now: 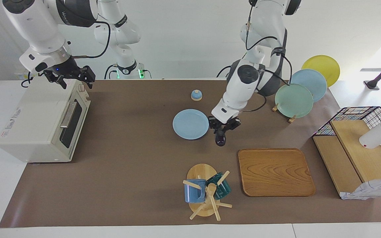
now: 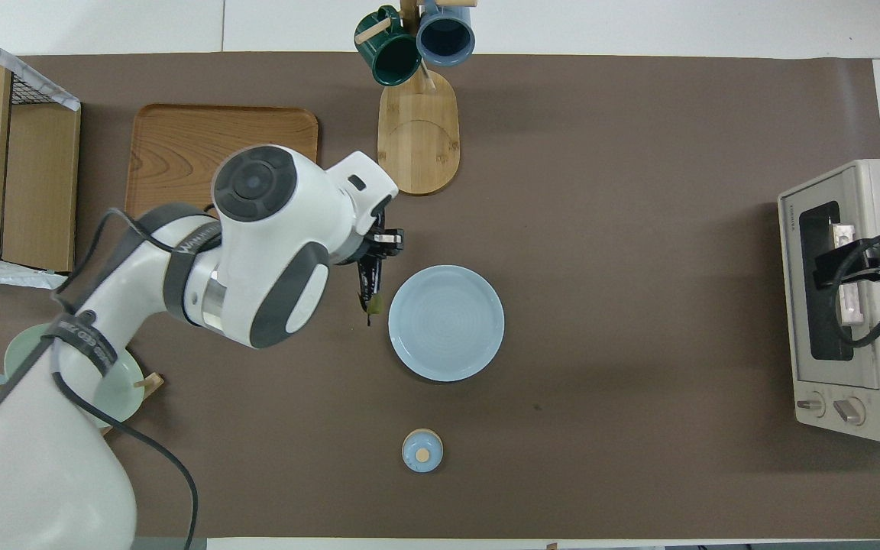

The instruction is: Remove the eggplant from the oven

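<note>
Brown mat (image 1: 127, 172) covers a white table before a white wall. Right gripper (image 1: 70, 76), jaws spread, hangs over the oven (image 1: 41, 120) (door closed). Left gripper (image 1: 223, 127) pinches the eggplant (image 1: 220, 138) above bare mat beside the blue plate (image 1: 190, 124).

Facing view: high, across the brown-matted table (image 1: 127, 172), toward the robots; overhead view: steeply down; both share the tabletop
</note>
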